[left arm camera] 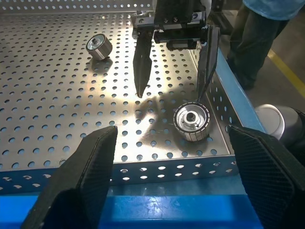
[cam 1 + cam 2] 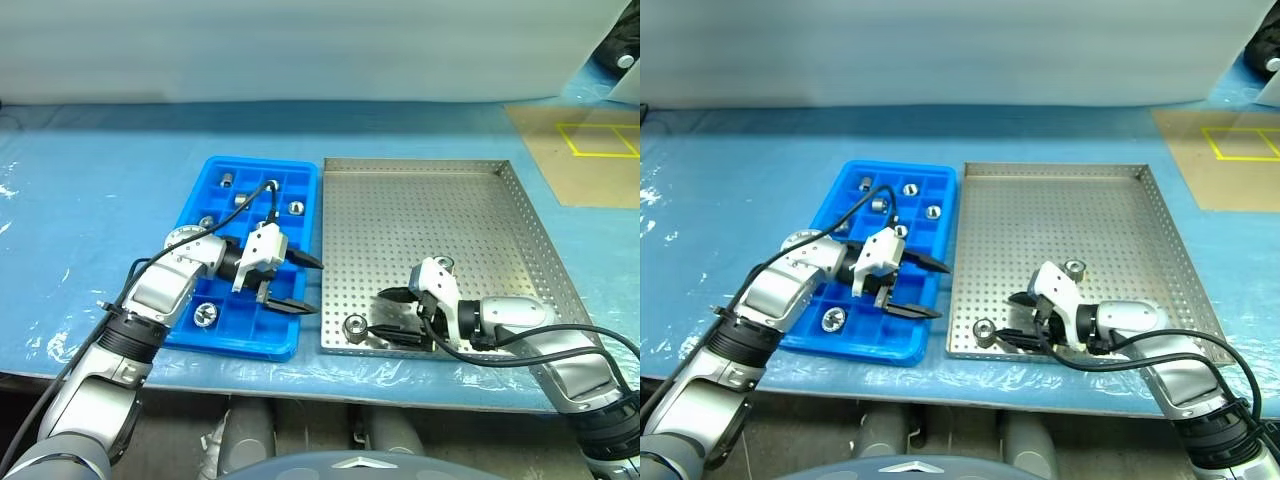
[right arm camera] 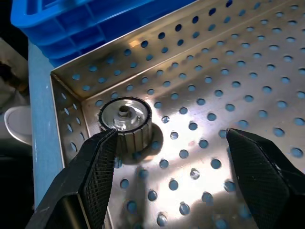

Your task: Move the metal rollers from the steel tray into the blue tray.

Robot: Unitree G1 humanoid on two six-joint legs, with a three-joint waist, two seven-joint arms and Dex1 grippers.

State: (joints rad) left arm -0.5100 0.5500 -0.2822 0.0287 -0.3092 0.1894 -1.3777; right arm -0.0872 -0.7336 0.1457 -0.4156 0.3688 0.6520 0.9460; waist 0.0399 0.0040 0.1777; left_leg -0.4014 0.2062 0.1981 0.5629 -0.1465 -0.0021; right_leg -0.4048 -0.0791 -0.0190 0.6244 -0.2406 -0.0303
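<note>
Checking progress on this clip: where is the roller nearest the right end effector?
In the left eye view, that metal roller lies in the steel tray's near-left corner, just off the open right end effector's fingertips, beside the blue tray.

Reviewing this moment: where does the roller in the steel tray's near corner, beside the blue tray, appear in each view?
Left eye: roller, near-left corner.
Right eye, same corner.
Left wrist, by the rim.
Right wrist, by one finger.
Shared landmark: steel tray corner rim.

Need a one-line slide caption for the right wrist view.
Open right tool hovering over a metal roller lying in the near corner of the steel tray, blue tray alongside.
</note>
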